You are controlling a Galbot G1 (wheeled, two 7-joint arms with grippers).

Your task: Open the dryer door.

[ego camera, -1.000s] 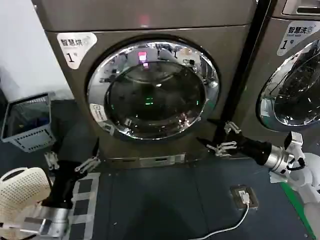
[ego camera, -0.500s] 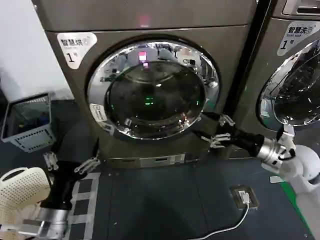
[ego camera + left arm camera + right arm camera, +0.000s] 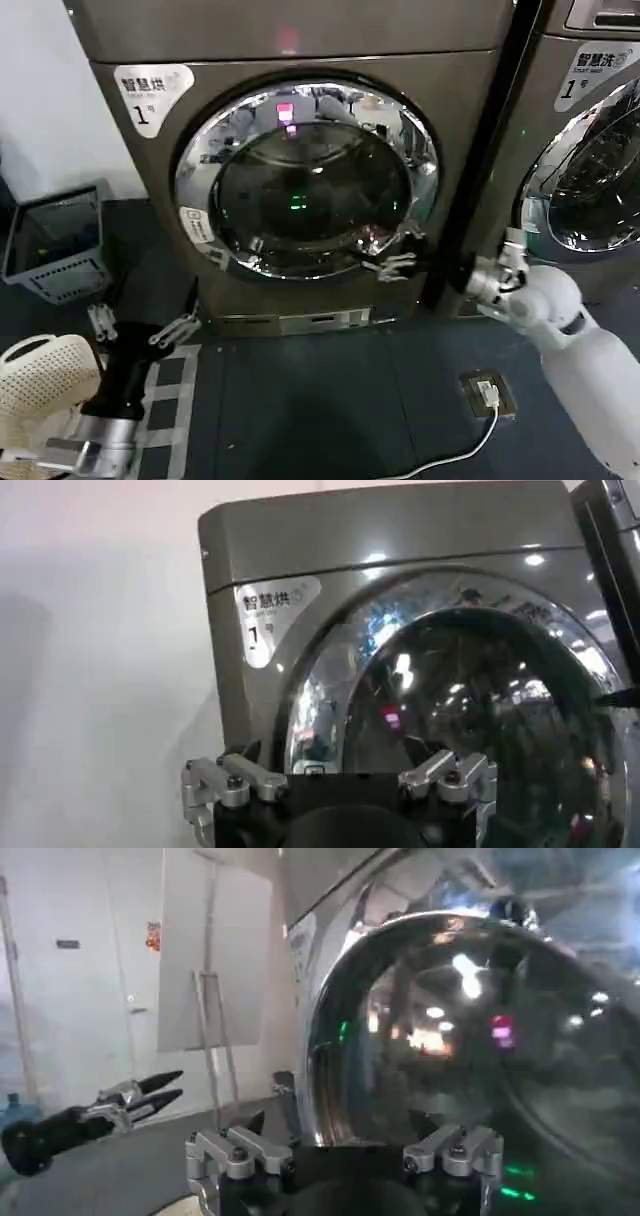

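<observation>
The dryer [image 3: 300, 150] is seen front-on in the head view, grey-bronze body, label with "1" at its upper left. The dryer door [image 3: 305, 180], round with a chrome ring and dark glass, is shut flush against the front. A pink light and a green glint are reflected in the glass.

The right tool [image 3: 392, 257] is placed at the lower right edge of the door ring, with its fingers spread apart and nothing gripped; the fingertips are seen right at the chrome rim, but contact cannot be confirmed. The right arm [image 3: 560, 330] is stretched in from the lower right, white shell, metal wrist. In the right wrist view the right tool's fingers [image 3: 240, 1148] are seen parted close before the door glass [image 3: 480, 1038].

The left tool [image 3: 145, 325] is held low at the left, above the floor [image 3: 320, 400], well apart from the door, fingers spread and empty. In the left wrist view the same open fingers [image 3: 235, 778] are seen with the dryer front [image 3: 400, 630] beyond.

A grey basket [image 3: 55, 245] is set on the floor left of the dryer, a white perforated basket [image 3: 40, 385] nearer the left arm. A second machine [image 3: 590, 150] is stood to the right. A white cable [image 3: 470, 440] with its plug is laid on the floor.
</observation>
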